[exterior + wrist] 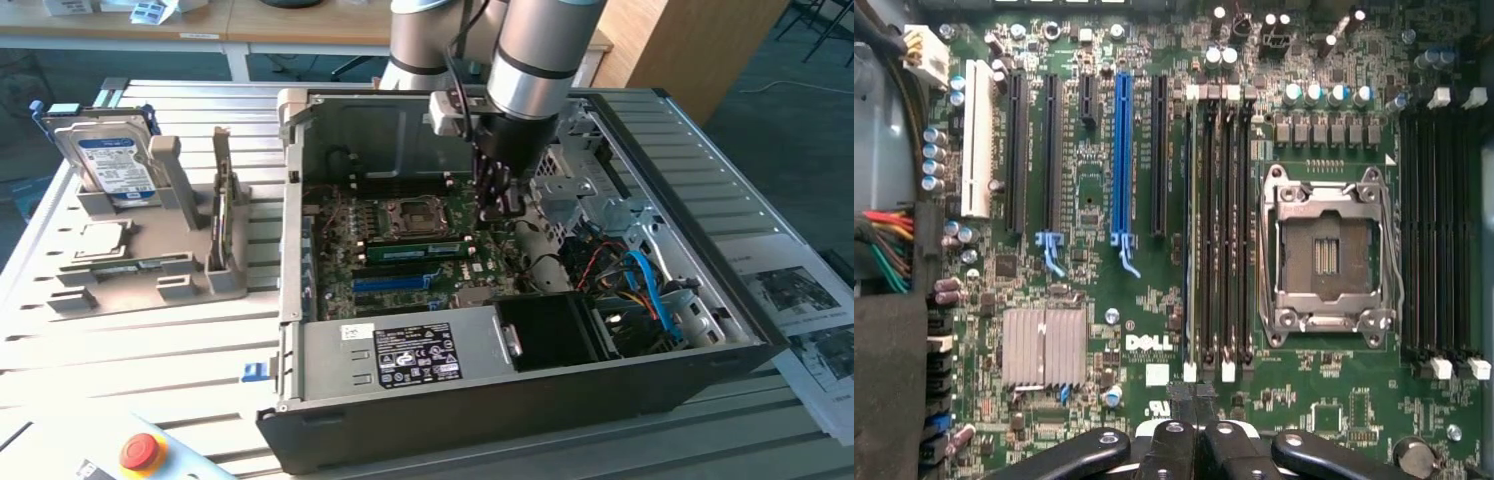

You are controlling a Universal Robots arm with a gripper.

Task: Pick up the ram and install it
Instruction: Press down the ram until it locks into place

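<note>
Green motherboard (1154, 300), one blue slot (1120, 150) among black ones; ribbed silver bench (160, 340); black claw (1194, 415); red button (140, 451).

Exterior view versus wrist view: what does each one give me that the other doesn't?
Exterior only: the hard drive in the parts holder, the red stop button, the power supply, and a green ram seated in the board. Wrist only: a clear look at the Dell logo and silver heatsink. Both: the motherboard, empty processor socket, shut claw.
</note>
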